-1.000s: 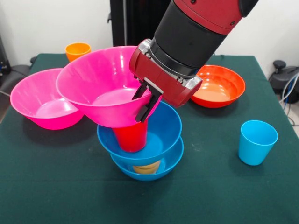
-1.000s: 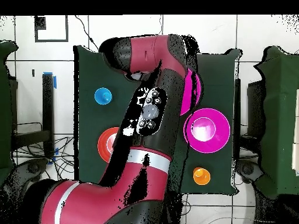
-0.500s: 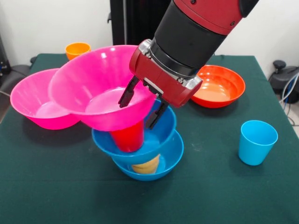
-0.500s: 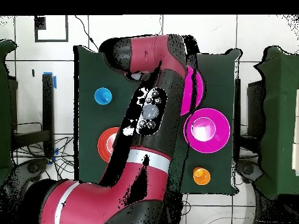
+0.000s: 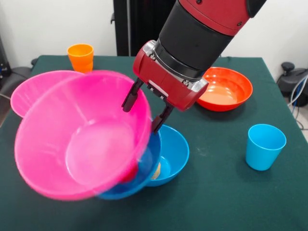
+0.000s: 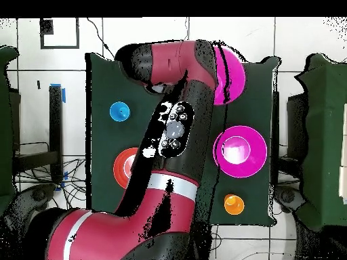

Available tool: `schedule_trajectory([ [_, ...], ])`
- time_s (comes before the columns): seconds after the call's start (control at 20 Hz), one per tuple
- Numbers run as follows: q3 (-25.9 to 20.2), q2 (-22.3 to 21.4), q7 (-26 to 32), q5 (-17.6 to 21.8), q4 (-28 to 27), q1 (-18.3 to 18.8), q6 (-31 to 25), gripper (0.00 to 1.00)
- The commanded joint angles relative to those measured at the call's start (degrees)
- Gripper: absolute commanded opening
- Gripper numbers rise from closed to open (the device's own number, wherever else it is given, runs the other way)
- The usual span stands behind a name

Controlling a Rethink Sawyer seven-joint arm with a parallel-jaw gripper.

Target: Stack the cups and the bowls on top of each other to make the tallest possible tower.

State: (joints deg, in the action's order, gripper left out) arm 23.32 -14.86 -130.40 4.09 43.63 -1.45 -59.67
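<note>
My gripper (image 5: 144,109) is open, its fingers apart above the tower and touching nothing. A large pink bowl (image 5: 84,144) is tipped steeply toward the near left, its mouth facing the camera. Under it the upper blue bowl (image 5: 147,166) leans the same way, with a sliver of the red cup (image 5: 128,176) beside it. The lower blue bowl (image 5: 174,148) sits on the table with a bit of the yellow cup (image 5: 157,169) inside. In the overhead view the arm hides the gripper, and the tipped pink bowl (image 6: 230,74) shows beside it.
A second pink bowl (image 5: 33,89) (image 6: 240,150) rests at the left, behind the tipped one. An orange cup (image 5: 81,55) (image 6: 233,202) stands at the far left, an orange-red bowl (image 5: 226,89) (image 6: 125,166) at the far right, a light blue cup (image 5: 264,146) (image 6: 120,111) at the right.
My gripper opened and let go of the pink bowl. The bowl then tipped off toward the near left, and the red cup and upper blue bowl leaned over with it.
</note>
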Motion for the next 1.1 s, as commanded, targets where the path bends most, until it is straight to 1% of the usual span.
schedule_trajectory([
  [0.05, -7.8, 1.3, 1.5, -1.1, 2.0, 0.3, 0.4, 1.0],
  [0.55, -9.3, 1.3, 2.8, -1.7, 2.6, 1.0, 0.6, 1.0],
  [1.1, -9.7, 1.0, 2.7, -1.1, 3.3, 1.1, 1.9, 1.0],
])
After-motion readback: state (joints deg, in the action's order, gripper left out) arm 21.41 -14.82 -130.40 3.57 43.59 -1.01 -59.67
